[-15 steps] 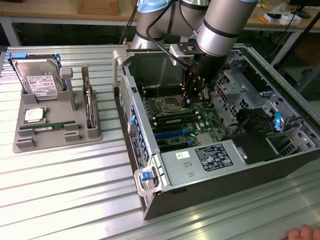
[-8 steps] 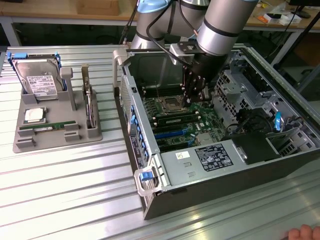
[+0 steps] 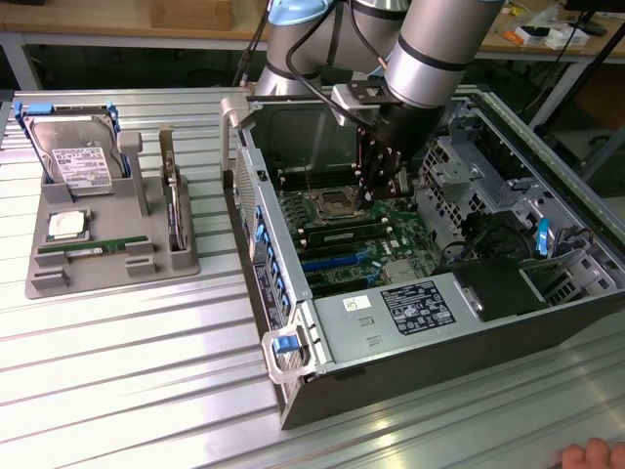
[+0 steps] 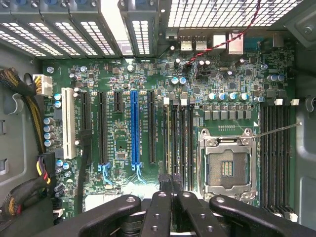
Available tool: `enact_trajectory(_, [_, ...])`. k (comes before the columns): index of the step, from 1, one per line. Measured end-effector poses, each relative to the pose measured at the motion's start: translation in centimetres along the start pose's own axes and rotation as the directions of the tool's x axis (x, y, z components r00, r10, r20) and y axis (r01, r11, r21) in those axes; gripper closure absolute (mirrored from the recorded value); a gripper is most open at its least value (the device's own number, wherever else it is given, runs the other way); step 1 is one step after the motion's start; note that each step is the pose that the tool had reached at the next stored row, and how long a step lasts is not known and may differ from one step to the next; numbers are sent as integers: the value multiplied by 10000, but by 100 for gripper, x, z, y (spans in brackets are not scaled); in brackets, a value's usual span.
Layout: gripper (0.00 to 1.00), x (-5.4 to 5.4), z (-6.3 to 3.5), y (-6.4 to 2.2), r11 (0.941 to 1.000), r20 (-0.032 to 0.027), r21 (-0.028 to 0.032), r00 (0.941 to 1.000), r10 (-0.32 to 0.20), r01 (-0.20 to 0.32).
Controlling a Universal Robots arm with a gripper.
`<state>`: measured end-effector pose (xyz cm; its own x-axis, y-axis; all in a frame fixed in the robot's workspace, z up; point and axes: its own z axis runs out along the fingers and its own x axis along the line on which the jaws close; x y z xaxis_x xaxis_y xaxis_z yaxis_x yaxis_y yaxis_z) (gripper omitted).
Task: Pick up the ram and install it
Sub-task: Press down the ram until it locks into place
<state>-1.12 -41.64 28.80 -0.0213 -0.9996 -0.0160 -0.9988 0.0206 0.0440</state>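
In the exterior view, the ram (image 3: 93, 249), a long thin green circuit-board stick with a white label, lies flat in the rear of the two front grooves of a grey moulded tray (image 3: 107, 278) on the slatted metal table (image 3: 127, 371), well apart from the arm. The same tray carries a silver hard drive (image 3: 78, 156) standing at the back, a square silver processor chip (image 3: 66, 225) just behind the ram, and a card with a metal bracket (image 3: 174, 210) upright at the exterior view's right end. The grey robot arm reaches into the open black computer case (image 3: 293, 391), where its dark gripper (image 3: 383, 193) hangs low over the green motherboard (image 3: 391, 234), just beside the empty processor socket (image 3: 327, 205). A person's hand (image 3: 591, 454) rests at the table's near edge. In the wrist view, the gripper (image 4: 170, 180) has its jaws brought together with nothing seen between them, its tips near one end of the black memory slots (image 4: 180, 138), between a long blue expansion slot (image 4: 134, 128) and the steel-framed socket (image 4: 227, 168).
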Motion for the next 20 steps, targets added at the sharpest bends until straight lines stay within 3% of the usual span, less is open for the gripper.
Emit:
enact_trajectory(7, [89,0,-2,-31,10000,-1,-19,10000,0,0])
enact_trajectory(13, [89,-5,-11,-248,9998,-3,-185,10000,4,-4])
enact_trajectory(15, [89,-8,-17,-392,9998,-5,-202,10000,3,-3])
enact_trajectory(18, [89,-11,-23,-524,9998,-5,-205,10000,3,-3])
enact_trajectory(20, [89,-12,-24,-550,9998,-5,-204,10000,3,-3])
